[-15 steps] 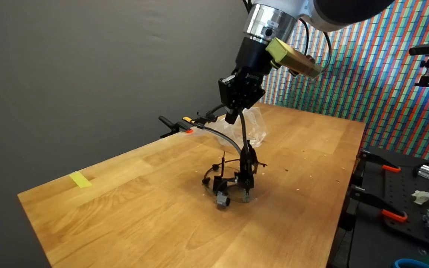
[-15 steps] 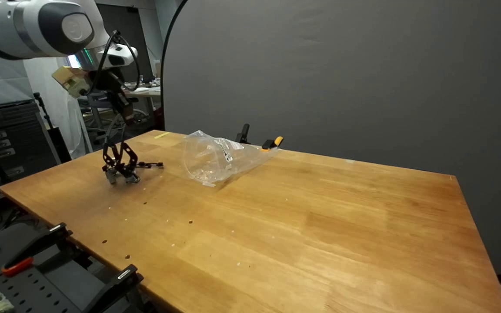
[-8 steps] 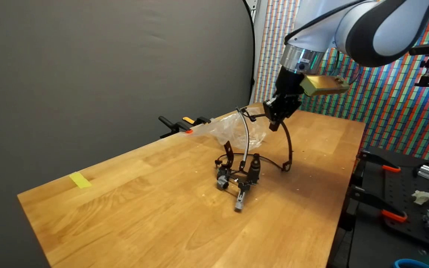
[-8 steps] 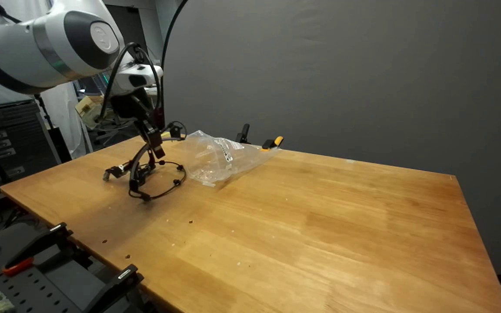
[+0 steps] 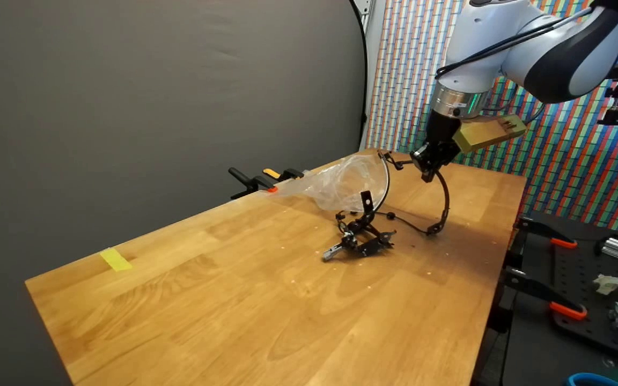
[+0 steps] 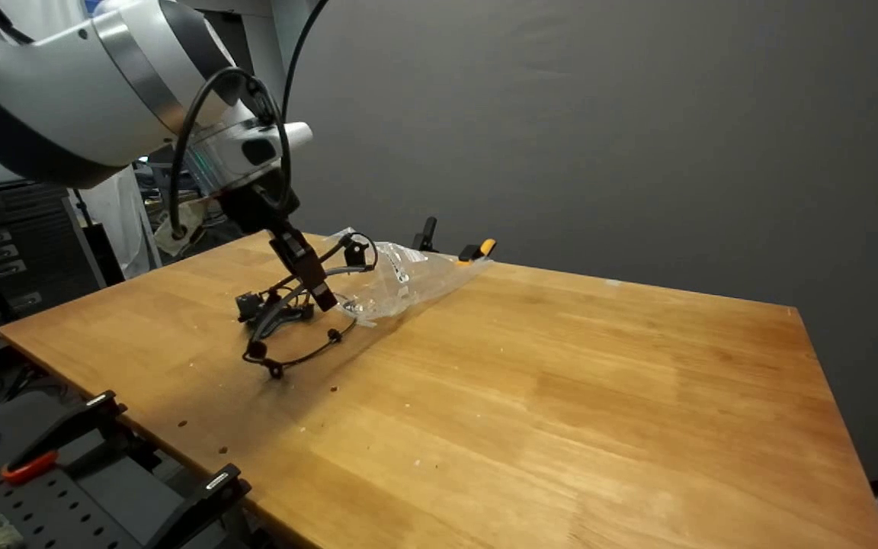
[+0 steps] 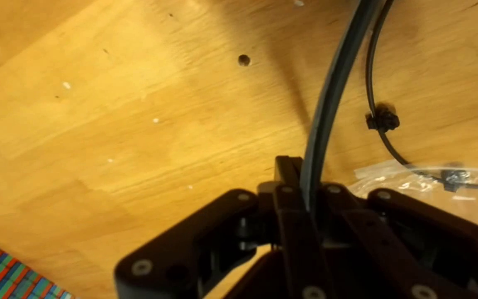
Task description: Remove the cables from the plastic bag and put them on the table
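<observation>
At bottom centre of the wrist view, the cables (image 7: 323,120) are clamped in the pincer (image 7: 307,182). Right of centre in an exterior view, their lower parts seem to rest on the tabletop (image 5: 207,300), near the bag (image 5: 319,186); whether it is touched cannot be told. They should be lowered slowly, clear of it, and released only once slack.

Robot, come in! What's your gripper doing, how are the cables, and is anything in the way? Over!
Gripper shut on cables. Lower parts seem to rest on table. Bag lies close, might snag; touching or not, can't tell.
</observation>
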Controlling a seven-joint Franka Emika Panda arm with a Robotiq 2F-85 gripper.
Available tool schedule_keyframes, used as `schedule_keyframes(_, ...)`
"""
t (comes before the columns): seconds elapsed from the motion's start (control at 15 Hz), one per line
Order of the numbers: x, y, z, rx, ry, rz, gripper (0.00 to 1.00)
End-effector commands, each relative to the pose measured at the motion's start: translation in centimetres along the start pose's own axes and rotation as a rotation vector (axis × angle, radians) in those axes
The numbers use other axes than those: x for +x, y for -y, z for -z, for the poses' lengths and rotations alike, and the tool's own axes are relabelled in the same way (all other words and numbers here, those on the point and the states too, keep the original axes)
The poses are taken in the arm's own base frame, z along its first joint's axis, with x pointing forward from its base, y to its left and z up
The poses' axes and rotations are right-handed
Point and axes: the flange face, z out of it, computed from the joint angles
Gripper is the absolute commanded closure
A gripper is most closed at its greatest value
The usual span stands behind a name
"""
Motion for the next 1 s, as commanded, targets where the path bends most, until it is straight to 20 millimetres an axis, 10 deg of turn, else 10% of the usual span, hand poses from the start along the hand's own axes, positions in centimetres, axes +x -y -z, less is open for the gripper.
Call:
schedule_keyframes(0.0,1.8,-1.7,1.2,-0.078,-0.117,-0.059,0.99)
schedule_keyframes(0.6,3.3,3.2,3.8,-0.213,-0.443,0.277,0.98)
schedule_keyframes(0.67,2.6,3.9,3.4,-0.217,-0.466,0.338,0.71)
schedule_keyframes(0.93,1.3,5.1,2.9,-0.259,-0.592,0.533,0.48)
